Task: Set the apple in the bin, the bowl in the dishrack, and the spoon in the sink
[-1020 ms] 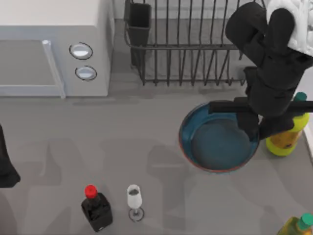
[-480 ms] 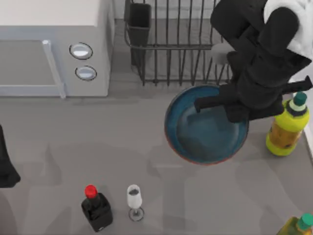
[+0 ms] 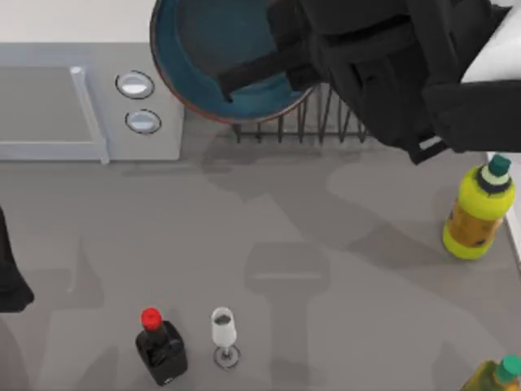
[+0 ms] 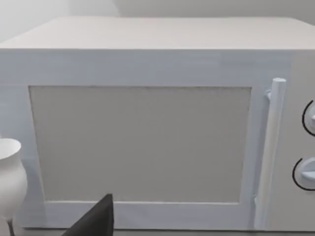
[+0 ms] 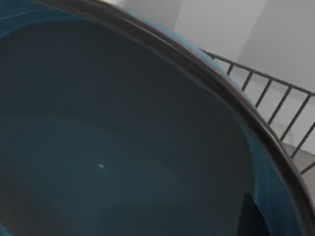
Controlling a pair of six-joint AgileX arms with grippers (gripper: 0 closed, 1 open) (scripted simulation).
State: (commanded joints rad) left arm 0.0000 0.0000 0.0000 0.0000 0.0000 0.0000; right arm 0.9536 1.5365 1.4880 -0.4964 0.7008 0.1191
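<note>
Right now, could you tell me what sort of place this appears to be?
Most likely a rendered kitchen counter: a white microwave with two knobs, a black wire dishrack, and bottles such as the yellow bottle on a grey table.

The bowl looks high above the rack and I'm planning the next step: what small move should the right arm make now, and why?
Probably ease it down and toward the top view's right. The right claw holds the bowl raised, overlapping the microwave and the dishrack's left end, so it isn't centred over the bars.
</note>
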